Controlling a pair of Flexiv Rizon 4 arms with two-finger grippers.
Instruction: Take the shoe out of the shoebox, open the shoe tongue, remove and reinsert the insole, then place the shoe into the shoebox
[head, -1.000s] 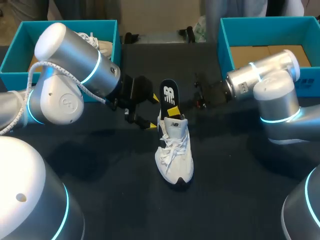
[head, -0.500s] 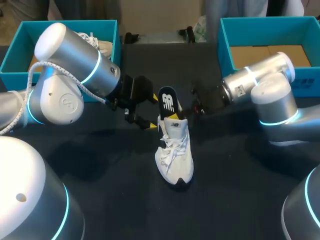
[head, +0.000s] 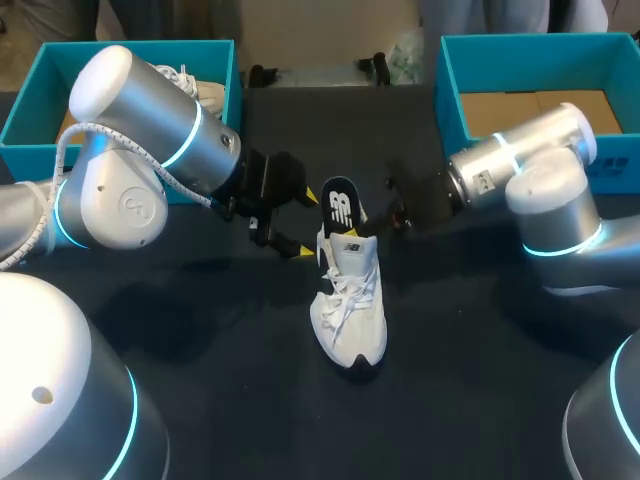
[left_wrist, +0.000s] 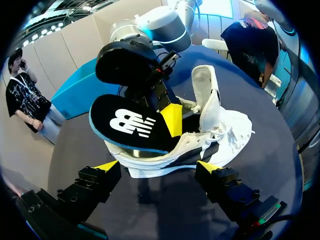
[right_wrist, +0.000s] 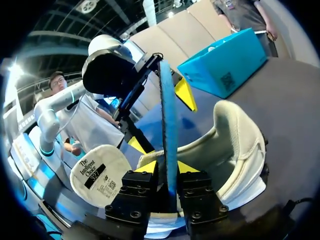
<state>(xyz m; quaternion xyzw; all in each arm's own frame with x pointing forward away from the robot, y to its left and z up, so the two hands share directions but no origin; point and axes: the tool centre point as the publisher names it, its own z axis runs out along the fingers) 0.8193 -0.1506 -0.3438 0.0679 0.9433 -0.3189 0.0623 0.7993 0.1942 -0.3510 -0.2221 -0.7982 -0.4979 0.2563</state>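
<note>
Shoe: the white laced shoe (head: 348, 300) stands upright on the dark table (head: 200, 330), well apart from both teal shoeboxes; toe towards the robot, heel away
Tongue: the tongue (left_wrist: 205, 85) stands pulled up and back, so the mouth of the shoe is open
Insole: the black insole (head: 340, 205) with a blue edge rises tilted out of the shoe's mouth; its lower end is inside, most of it is in the air
Right gripper: the right gripper (right_wrist: 167, 167) is clenched on the insole's edge, one yellow tip on each face
Left gripper: the left gripper (left_wrist: 157, 166) is released; its tips stand both to one side of the heel, seemingly not touching
Step in hand: working the insole through the mouth, by my reading; in or out cannot be told
How to do it well: keep the insole in line with the shoe's length; lead with its toe end, low and flat, not twisted; close the left fingers on the heel first, lest the light shoe tip or slide
Risk: the insole folding at the collar, or catching on the tongue and laces
</note>
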